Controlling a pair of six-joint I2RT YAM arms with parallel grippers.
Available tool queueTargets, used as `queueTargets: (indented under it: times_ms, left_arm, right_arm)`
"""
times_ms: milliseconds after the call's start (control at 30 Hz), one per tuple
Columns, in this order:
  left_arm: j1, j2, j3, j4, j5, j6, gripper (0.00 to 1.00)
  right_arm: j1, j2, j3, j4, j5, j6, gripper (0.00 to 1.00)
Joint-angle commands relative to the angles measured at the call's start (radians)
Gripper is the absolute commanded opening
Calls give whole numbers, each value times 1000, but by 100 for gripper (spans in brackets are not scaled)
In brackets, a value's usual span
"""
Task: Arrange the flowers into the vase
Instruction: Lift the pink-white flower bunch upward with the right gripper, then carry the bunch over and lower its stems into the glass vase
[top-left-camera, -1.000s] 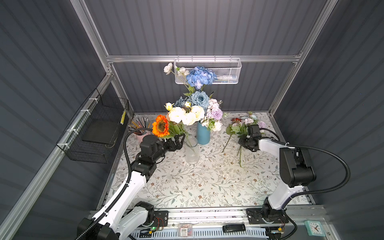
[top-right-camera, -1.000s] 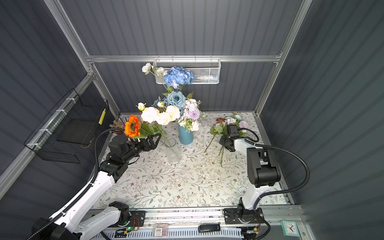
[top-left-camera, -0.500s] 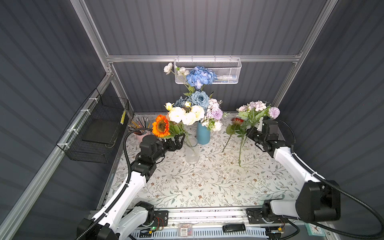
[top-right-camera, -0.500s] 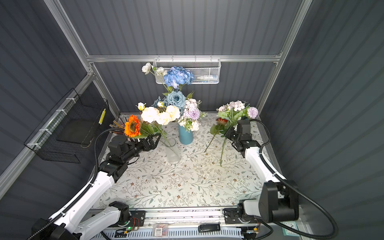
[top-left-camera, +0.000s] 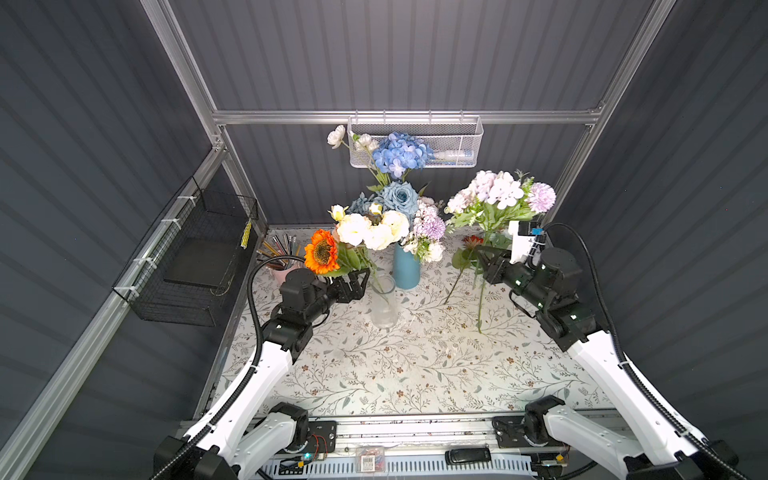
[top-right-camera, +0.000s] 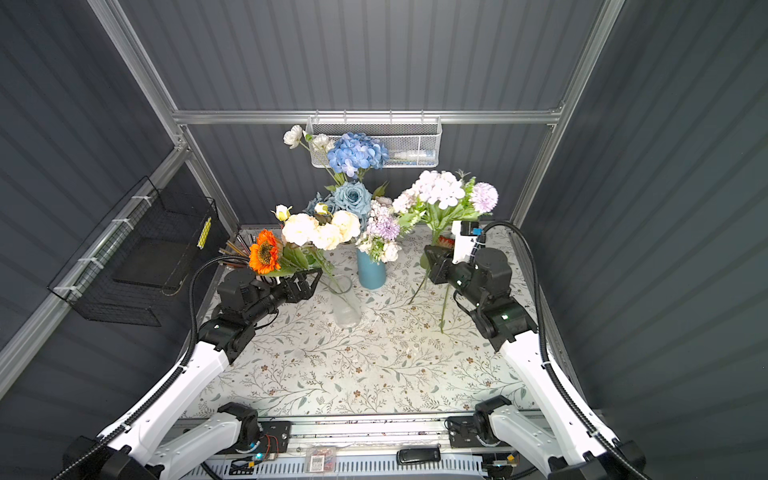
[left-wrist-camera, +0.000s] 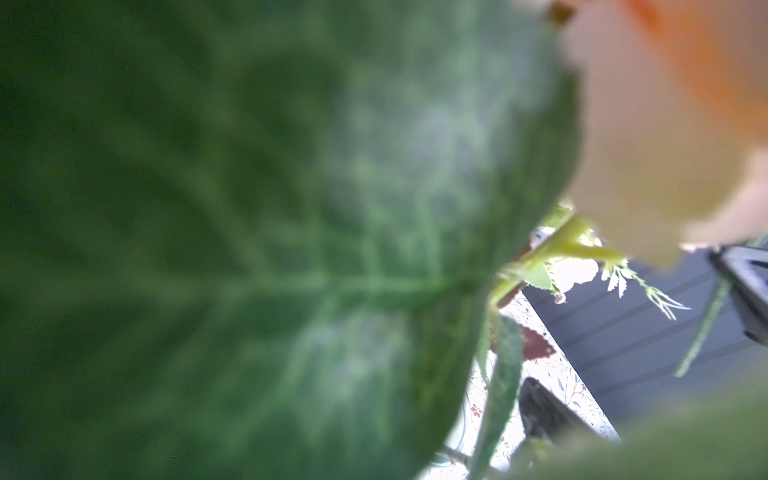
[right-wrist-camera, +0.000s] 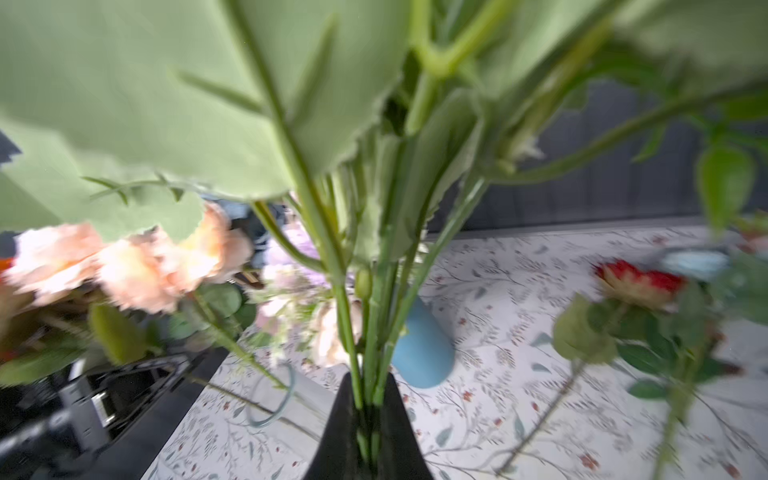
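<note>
Starting on the left, your left gripper (top-left-camera: 358, 283) is standing wide open with nothing in it. It is waiting just beside the glass vase (top-left-camera: 384, 303). The orange sunflower (top-left-camera: 321, 252) is leaning over that gripper, and its thin stem looks like it is going down into the glass vase. A big green leaf (left-wrist-camera: 270, 232) is covering almost all of the left wrist view, so you are getting no help from there.

In the middle, the blue vase (top-left-camera: 406, 268) is standing just behind the glass one. It is already carrying lots of flowers: blue, cream and lilac ones.

On the right, your right gripper (right-wrist-camera: 365, 432) is squeezing shut on the green stems of the lilac bunch (top-left-camera: 498, 195). It is holding the bunch up in the air, blooms on top and stems hanging down toward the table cover (top-left-camera: 415, 365). A red flower (right-wrist-camera: 640, 282) is lying on the table beside the right gripper, waiting its turn.

So I think you are in the carrying step: the bunch is up, but it is not in a vase yet. Next you are going to need to bring it across to a vase mouth. The glass one looks roomier. Be lining the stem tips up over the opening before lowering, and be going slowly, because the glass vase looks light and the sunflower is already leaning in it. Your open left gripper is sitting close enough to steady it.
</note>
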Motion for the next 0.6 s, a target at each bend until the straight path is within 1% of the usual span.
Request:
queueTargets:
  times_ms: [0,33,67,233,333,467,567]
  left_arm:
    - [-2,-12,41,-69,-17,34,100]
    - [-1,-19,41,-85,-19,36,100]
    - [-2,-27,44,-101,-22,37,100]
    - [-2,-72,44,-170,-49,44,100]
    - [-2,-95,44,-199,-65,51,100]
    - [-2,-103,49,-220,-82,58,100]
    - [-2,-95,50,-217,-91,59,100]
  right_arm:
    - [73,9,25,166,-74,-82,0]
    - [99,24,21,217,-124,-92,0]
    - [122,39,16,269,-147,-105,0]
    - [230,138,-24,563,-192,-176,0]
    - [281,245,-36,739,-223,-221,0]
    - [330,371,10,815,-238,-289,0]
    - [345,441,40,861,-244,-314,0]
